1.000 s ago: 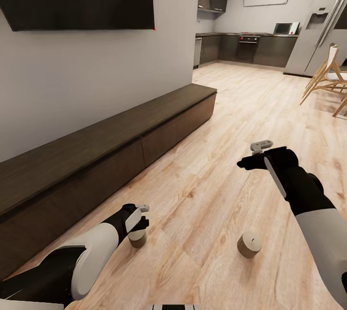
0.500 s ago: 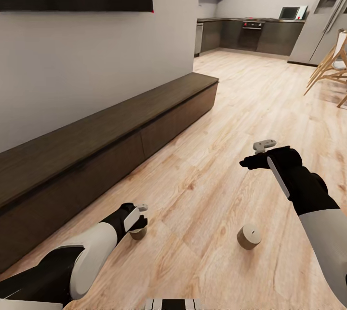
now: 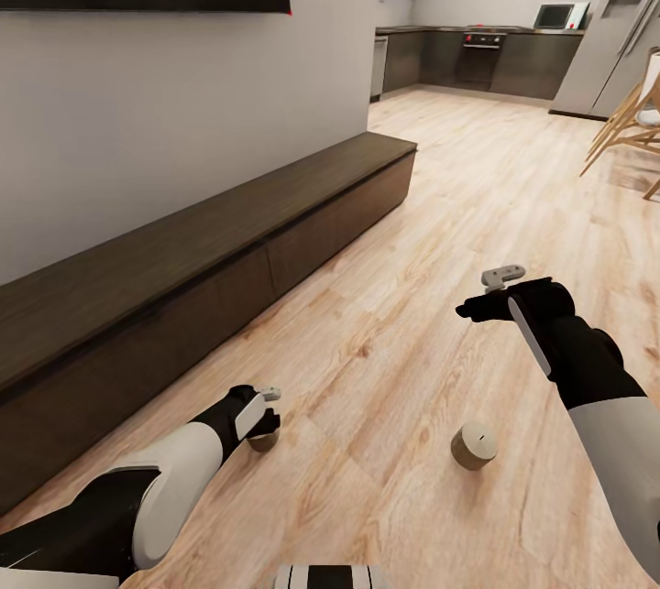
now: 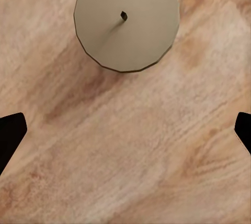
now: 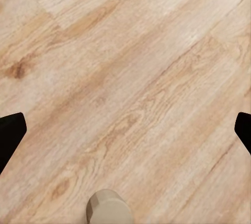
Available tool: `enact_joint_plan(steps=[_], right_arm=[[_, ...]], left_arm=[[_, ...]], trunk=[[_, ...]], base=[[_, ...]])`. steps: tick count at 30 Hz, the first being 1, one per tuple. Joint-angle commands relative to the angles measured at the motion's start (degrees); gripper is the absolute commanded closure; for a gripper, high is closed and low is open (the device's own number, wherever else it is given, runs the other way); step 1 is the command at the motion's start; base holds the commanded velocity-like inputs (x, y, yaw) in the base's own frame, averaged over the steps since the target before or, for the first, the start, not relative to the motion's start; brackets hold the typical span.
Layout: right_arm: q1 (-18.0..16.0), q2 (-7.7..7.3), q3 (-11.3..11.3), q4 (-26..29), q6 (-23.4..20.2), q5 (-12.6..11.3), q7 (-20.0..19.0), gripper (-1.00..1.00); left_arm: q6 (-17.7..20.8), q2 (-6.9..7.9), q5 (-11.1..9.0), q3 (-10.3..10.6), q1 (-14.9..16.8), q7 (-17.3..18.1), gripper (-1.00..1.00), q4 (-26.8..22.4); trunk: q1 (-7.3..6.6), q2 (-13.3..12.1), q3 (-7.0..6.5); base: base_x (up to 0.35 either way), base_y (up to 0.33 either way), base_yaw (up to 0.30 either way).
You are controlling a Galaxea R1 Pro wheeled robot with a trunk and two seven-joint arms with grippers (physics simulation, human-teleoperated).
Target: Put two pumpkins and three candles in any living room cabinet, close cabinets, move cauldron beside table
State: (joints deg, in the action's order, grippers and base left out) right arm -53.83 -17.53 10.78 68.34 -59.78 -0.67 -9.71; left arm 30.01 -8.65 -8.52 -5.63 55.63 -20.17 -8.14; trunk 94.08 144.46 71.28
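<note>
Two candles upright on wood floor point(image 3: 403, 223) in front of long dark cabinet point(image 3: 211, 250), wicks up, axes vertical, left gripper point(image 3: 266, 410) jaws spread over near candle point(image 4: 126, 20), not gripping, right gripper point(image 3: 490, 291) open, empty, above other candle point(image 3: 474, 445).

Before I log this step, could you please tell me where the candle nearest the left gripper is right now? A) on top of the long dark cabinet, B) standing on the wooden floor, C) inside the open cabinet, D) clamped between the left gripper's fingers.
B: the candle stands upright on the wooden floor, with the open left gripper above it and its fingertips spread wide, touching nothing.
</note>
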Motion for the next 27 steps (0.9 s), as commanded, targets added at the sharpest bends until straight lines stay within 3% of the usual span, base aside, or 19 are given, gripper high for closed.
enact_joint_plan(steps=[1, 11, 27], right_arm=[[-0.04, -0.06, 0.12, 0.04, -0.22, -0.04, -0.05, -1.00], [-0.04, -0.11, 0.12, 0.04, -0.22, -0.04, -0.05, -1.00], [-0.04, -0.74, 0.12, 0.05, -0.22, -0.09, -0.05, -1.00]], left_arm=[[0.14, -0.04, -0.45, -0.44, 0.00, -0.46, -1.00, -0.12], [0.09, -0.05, -0.45, -0.35, 0.00, 0.78, -1.00, -0.12], [0.13, 0.02, -0.45, -0.26, 0.00, 0.83, -1.00, -0.04]], trunk=[[-0.01, 0.02, 0.05], [-0.01, 0.02, 0.05], [-0.01, 0.02, 0.05]], base=[[0.047, 0.000, 0.000], [0.231, 0.000, 0.000], [0.029, 0.054, 0.000]])
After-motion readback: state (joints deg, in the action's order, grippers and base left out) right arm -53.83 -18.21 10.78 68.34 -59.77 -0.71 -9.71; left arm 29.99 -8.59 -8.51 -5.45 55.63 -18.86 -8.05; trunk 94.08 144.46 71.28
